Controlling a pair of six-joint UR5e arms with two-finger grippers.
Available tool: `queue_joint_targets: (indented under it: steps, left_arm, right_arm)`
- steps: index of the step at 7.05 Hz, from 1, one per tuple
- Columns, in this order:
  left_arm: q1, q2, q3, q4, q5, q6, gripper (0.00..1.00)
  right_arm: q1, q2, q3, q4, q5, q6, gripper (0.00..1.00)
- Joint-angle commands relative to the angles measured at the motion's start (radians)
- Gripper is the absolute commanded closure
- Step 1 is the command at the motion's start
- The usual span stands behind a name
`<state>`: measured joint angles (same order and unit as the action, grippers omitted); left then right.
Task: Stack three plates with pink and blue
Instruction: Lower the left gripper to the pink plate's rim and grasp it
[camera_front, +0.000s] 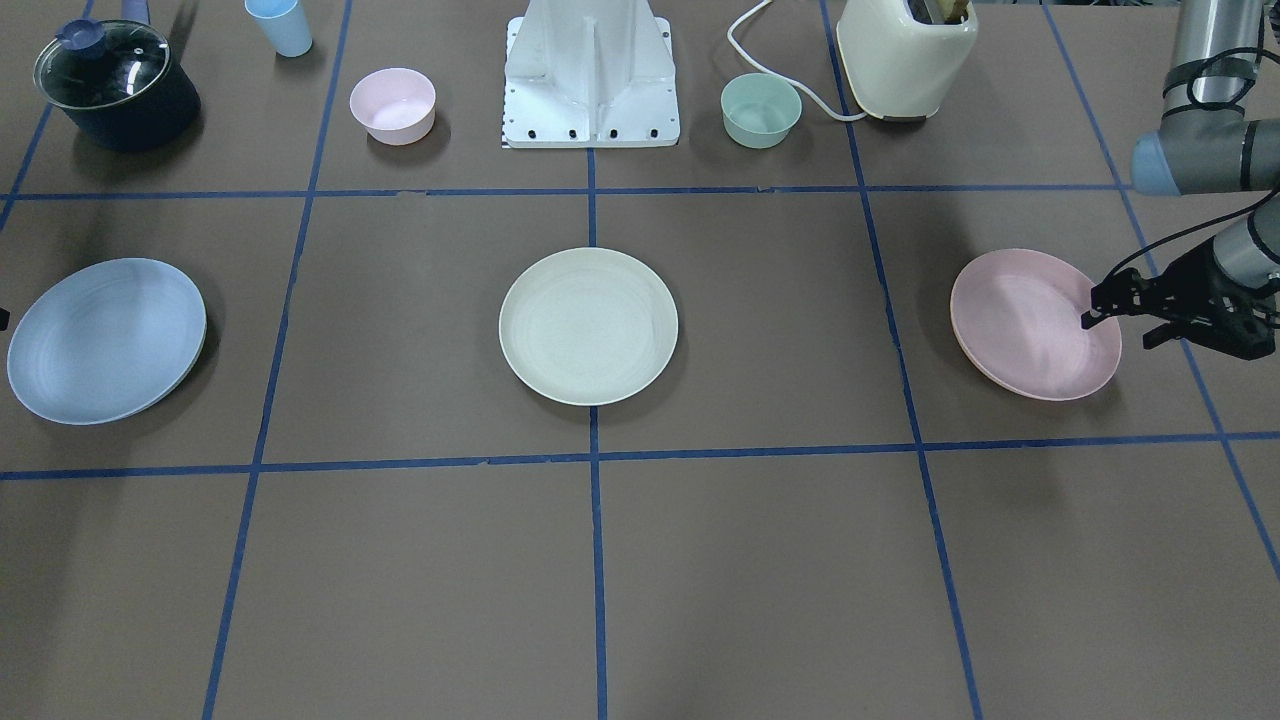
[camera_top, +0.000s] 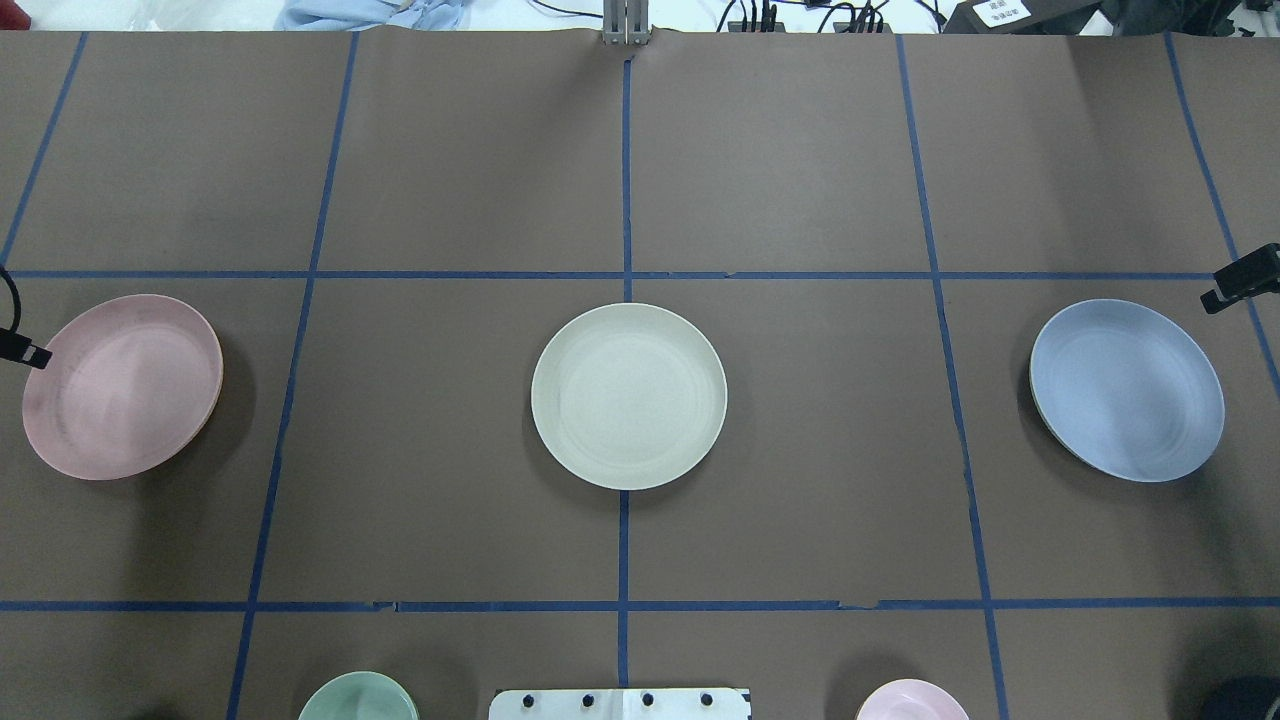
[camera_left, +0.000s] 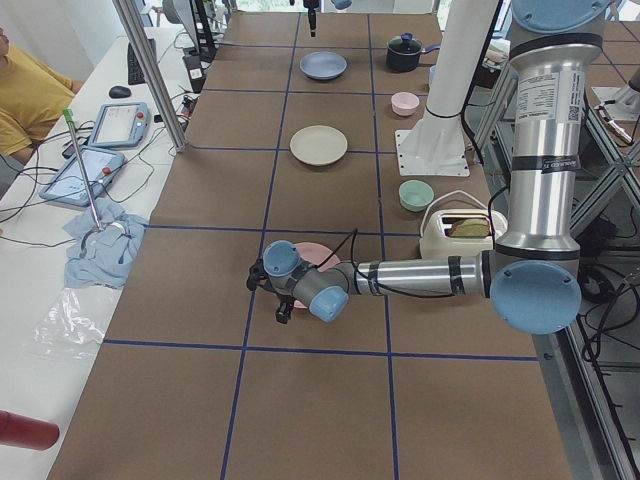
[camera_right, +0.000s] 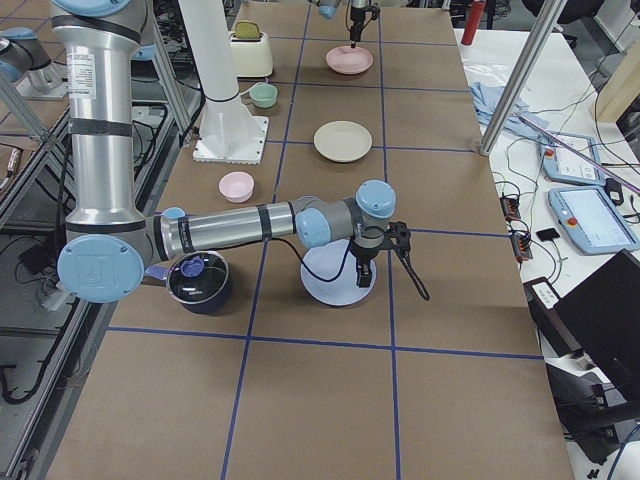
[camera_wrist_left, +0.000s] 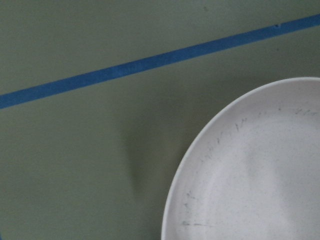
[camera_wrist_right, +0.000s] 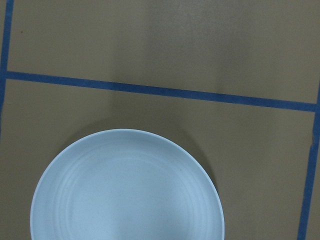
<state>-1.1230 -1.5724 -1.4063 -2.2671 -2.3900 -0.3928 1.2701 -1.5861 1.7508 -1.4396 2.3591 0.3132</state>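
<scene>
Three plates lie in a row on the brown table. The light blue plate is on my right side, the cream-white plate is in the middle, and the pale pink plate is on my left. My left gripper is low at the pink plate's outer rim, with its fingers apart and holding nothing. My right gripper is only partly in the overhead view, beside the far outer edge of the blue plate. It is open. The right wrist view looks down on the blue plate.
Along the robot's side stand a dark pot with a glass lid, a blue cup, a small pink bowl, the white robot base, a small green bowl and a cream toaster. Blue tape lines grid the table.
</scene>
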Motion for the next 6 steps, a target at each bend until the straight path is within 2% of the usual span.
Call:
queue_joint_targets:
  steps: [1, 2, 3, 4, 6]
  left_arm:
    - [0.006, -0.003, 0.03, -0.002, 0.002, -0.003, 0.13]
    - [0.006, -0.004, 0.035, -0.003, 0.0, -0.003, 0.29]
    - [0.006, -0.004, 0.035, -0.002, 0.0, -0.004, 0.71]
    - [0.006, -0.005, 0.035, -0.003, 0.0, -0.006, 1.0]
    - [0.006, -0.003, 0.027, -0.005, -0.001, 0.005, 1.0]
  right_arm:
    - [0.002, 0.0, 0.004, 0.001, 0.005, 0.001, 0.0]
    - [0.002, -0.003, 0.013, -0.001, 0.005, 0.003, 0.0]
    - [0.002, -0.008, 0.022, -0.001, 0.006, 0.003, 0.0]
    - [0.002, -0.008, 0.024, -0.001, 0.008, 0.003, 0.0]
    - [0.002, -0.008, 0.029, -0.001, 0.008, 0.003, 0.0]
